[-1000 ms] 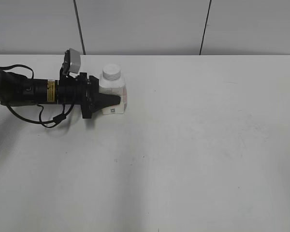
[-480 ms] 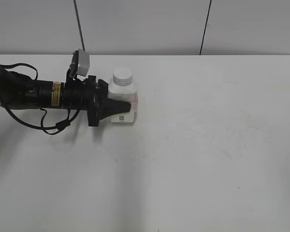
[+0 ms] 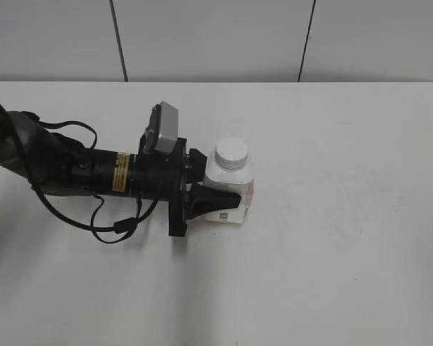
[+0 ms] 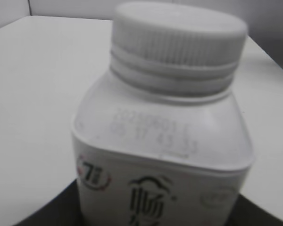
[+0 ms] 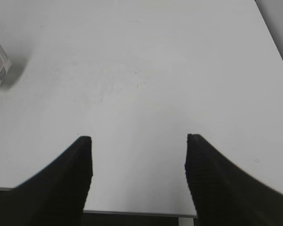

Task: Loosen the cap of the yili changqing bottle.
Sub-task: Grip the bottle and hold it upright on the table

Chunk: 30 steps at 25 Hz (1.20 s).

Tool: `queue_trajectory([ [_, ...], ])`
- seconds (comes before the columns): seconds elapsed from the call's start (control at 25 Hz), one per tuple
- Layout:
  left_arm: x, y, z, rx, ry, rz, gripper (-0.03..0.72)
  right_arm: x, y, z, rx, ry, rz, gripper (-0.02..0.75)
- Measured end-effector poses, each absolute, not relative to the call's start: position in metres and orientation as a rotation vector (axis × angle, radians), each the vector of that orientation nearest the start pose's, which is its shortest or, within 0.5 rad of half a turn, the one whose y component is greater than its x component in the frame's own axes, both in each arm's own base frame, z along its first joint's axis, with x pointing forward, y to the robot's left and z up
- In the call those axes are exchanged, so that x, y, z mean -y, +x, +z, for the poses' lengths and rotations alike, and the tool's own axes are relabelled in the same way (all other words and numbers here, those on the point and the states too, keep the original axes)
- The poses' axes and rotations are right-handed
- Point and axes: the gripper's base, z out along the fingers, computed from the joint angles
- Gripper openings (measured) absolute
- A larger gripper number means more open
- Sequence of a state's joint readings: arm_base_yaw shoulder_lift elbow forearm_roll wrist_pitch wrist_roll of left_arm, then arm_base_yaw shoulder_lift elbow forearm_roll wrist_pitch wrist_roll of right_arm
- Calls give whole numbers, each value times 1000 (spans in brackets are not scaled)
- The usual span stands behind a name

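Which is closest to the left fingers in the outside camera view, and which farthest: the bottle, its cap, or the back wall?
1. Bottle: held between the left fingers, at their tips.
2. Cap: on top of the bottle, just above the fingers.
3. Back wall: far behind, past the table's rear edge.

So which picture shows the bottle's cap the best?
The left wrist view: the cap fills the top of the picture, so its ribbed side shows, though slightly blurred. The exterior view shows the cap small, on the bottle held by the left claw. The right wrist view shows only the bottle's corner, no cap.
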<state>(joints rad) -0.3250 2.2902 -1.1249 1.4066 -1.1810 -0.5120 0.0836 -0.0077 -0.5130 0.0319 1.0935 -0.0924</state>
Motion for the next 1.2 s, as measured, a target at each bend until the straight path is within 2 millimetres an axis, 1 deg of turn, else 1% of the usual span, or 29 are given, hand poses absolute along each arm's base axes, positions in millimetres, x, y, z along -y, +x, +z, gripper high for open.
queue_trajectory([
  [0.16,209,328,73,-1379,1403,-1058,334,-2,-9,278,-2048,-183,33,495],
  [0.4,206,324,62,-1414,1367,-1041,335,-2,-9,278,-2048,-183,33,495],
  [0.64,205,320,50,-1445,1357,-1059,366,-2,-9,278,-2048,-183,33,495],
  [0.88,205,319,48,-1440,1343,-1079,420,-2,-9,278,-2048,-183,33,495],
  [1.2,205,319,48,-1439,1343,-1082,433,-2,-9,278,-2048,-183,33,495],
])
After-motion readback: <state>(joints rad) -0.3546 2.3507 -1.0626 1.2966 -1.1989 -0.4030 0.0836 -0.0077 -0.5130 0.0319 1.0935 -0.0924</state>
